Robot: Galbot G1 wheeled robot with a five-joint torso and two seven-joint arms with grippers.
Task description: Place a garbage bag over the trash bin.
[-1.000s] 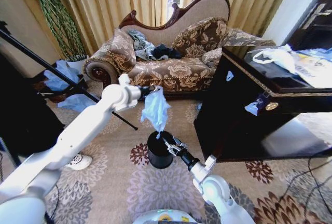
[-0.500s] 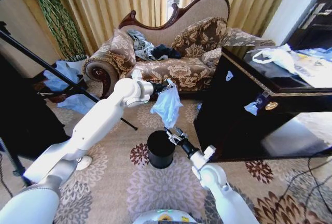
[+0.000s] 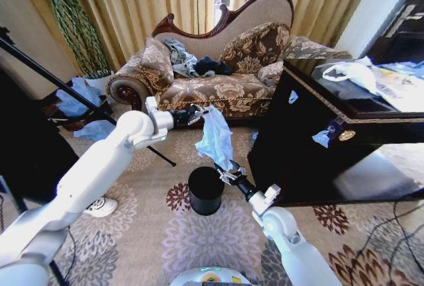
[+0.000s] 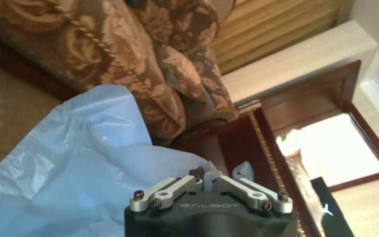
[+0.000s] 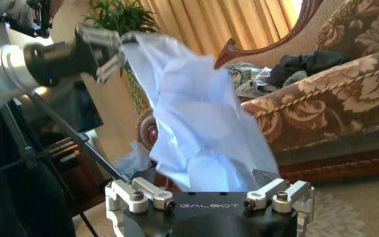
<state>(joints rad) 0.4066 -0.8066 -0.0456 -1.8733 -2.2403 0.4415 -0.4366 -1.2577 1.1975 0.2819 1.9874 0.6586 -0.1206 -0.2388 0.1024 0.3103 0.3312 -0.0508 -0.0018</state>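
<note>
One garbage bag (image 3: 216,136) is seen, held in the air by one claw above and just beyond one trash bin (image 3: 205,190). The left claw (image 3: 197,112) is clamped on the bag's upper corner, in front of the sofa (image 3: 218,67). The right claw (image 3: 229,173) is open at the bag's lower end, just beside the bin's rim and slightly above it. The bag hangs crumpled from the left grip and does not touch the bin. The bin stands upright on the patterned carpet (image 3: 199,233), its mouth uncovered; its inside appears dark and what it holds cannot be told. Open carpet is seen around the bin, with a dark counter (image 3: 331,140) close on the robot's right. Clothes (image 3: 192,61) are piled on the sofa seat.
</note>
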